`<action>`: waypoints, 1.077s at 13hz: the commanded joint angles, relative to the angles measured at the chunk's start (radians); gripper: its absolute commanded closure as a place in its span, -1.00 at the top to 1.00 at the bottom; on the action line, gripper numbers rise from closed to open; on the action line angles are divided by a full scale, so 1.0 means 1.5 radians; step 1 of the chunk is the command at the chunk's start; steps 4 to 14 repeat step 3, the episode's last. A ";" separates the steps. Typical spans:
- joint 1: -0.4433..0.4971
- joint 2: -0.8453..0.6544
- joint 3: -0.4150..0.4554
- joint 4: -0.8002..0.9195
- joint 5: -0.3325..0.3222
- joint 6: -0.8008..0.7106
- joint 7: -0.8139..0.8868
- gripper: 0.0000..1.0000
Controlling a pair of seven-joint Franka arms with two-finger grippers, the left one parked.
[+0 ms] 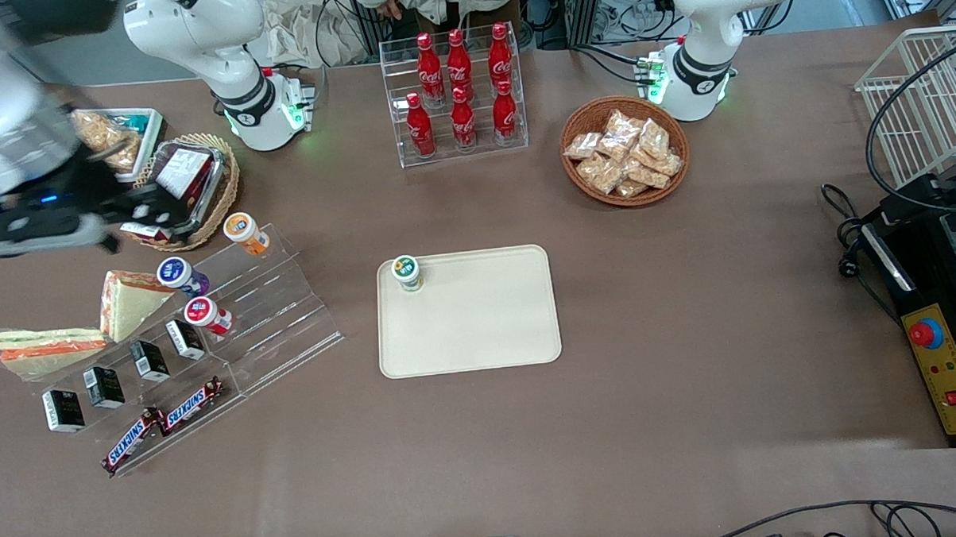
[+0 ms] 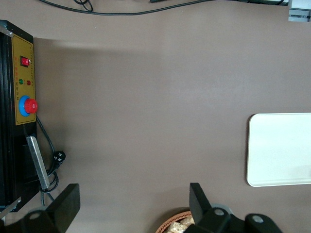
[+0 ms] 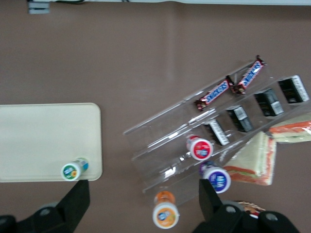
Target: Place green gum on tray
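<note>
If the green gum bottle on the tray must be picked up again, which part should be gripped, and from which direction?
Probably from straight above, closing on the round body just under the lid. The green gum bottle stands upright in a corner of the cream tray, so its sides are free and the low rim should not block the fingers. The gripper is open, up over the acrylic snack rack.

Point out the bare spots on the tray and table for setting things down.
The tray is bare except the green gum in one corner. Bare table nearer the camera. Crowded: the clear rack beneath the open gripper.
</note>
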 commanded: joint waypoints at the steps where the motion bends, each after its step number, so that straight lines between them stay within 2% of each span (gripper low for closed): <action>1: -0.004 0.021 -0.059 0.023 0.017 -0.015 -0.040 1.00; 3: -0.004 0.024 -0.075 0.022 0.020 -0.018 -0.072 0.99; 14: -0.004 0.024 -0.075 0.022 0.020 -0.018 -0.072 0.99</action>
